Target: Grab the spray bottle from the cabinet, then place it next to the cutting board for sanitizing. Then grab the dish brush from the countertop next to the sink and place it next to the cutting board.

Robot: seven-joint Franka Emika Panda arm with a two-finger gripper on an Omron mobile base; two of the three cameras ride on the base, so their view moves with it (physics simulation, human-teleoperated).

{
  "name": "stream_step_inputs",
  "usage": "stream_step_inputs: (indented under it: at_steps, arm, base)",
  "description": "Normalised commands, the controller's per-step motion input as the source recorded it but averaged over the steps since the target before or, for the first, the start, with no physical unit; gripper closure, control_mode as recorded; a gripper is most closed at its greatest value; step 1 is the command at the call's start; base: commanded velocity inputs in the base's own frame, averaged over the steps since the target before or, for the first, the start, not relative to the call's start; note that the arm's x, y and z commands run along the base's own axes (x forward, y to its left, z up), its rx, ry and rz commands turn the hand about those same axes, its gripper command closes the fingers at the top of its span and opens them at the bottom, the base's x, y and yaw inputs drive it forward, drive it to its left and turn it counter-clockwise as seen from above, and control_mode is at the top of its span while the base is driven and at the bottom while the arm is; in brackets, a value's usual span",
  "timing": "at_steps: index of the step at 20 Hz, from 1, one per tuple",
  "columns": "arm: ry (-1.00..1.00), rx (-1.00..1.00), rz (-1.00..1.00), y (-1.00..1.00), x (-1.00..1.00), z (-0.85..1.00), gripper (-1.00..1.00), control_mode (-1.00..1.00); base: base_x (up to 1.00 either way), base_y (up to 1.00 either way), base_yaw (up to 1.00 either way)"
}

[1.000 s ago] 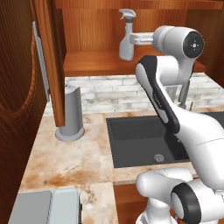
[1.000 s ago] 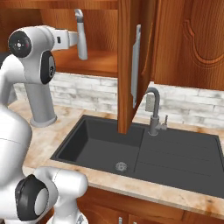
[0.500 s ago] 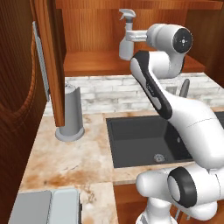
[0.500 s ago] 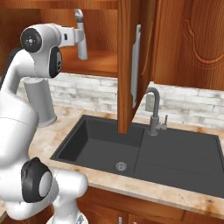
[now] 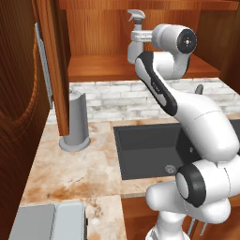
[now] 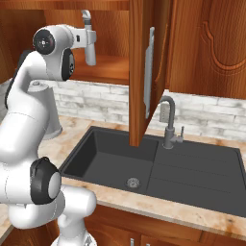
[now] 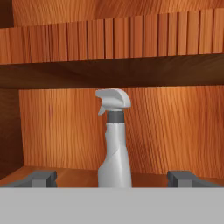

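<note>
At the far left of the left base view, an open cabinet [image 5: 18, 89] door of reddish-brown wood shows a carved curve, and a long silver bar handle [image 5: 43, 75] runs down the edge of the next door. Below, a plain grey cylinder [image 5: 77, 123] stands upright on a round foot on the bench [image 5: 84, 168], a beige marble-look slab with rust-brown blotches. Behind it runs a backsplash [image 5: 108, 96] of pale stone bricks. Right of the cylinder the sink [image 5: 145, 150] is set into the bench, a dark-grey matte rectangular basin with a round drain [image 5: 169, 168].

Above the sink, the bottle [image 5: 135, 40] stands upright on the cabinet's wooden shelf [image 5: 93, 70]. It is smooth light-grey plastic, wide at the base, tapering to a slim neck under a grey trigger head. The white arm reaches up to shelf height, and the tool [image 7: 113, 178] points straight at the bottle. In the hand view its two dark fingertips [image 7: 40, 178] stand wide apart, one on each side of the bottle's base, clear of it and gripping nothing. The cabinet's back wall there is vertical wood grain.

In the right base view, a curved grey faucet [image 6: 168, 126] rises behind the sink, right of another open door.
</note>
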Motion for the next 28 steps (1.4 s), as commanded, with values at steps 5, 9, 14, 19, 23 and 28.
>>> stream_step_inputs:
  at_steps: [5,9,14,19,23,28]
  arm:
    - [0.0,0.0,0.0,0.0,0.55,-0.18,-1.0,-1.0]
    - [0.0,0.0,0.0,0.0,0.55,-0.17,-1.0,-1.0]
    - [0.0,0.0,0.0,0.0,0.39,-0.01,-1.0,-1.0]
    - [0.0,0.0,0.0,0.0,0.39,0.0,-1.0,-1.0]
    - [0.0,0.0,0.0,0.0,0.38,0.0,-1.0,-1.0]
    - [0.0,0.0,0.0,0.0,0.26,0.0,-1.0,-1.0]
  base:
    - [0.0,0.0,0.0]
    - [0.0,0.0,0.0]
    - [0.0,0.0,0.0]
    - [0.0,0.0,0.0]
    - [0.0,0.0,0.0]
    - [0.0,0.0,0.0]
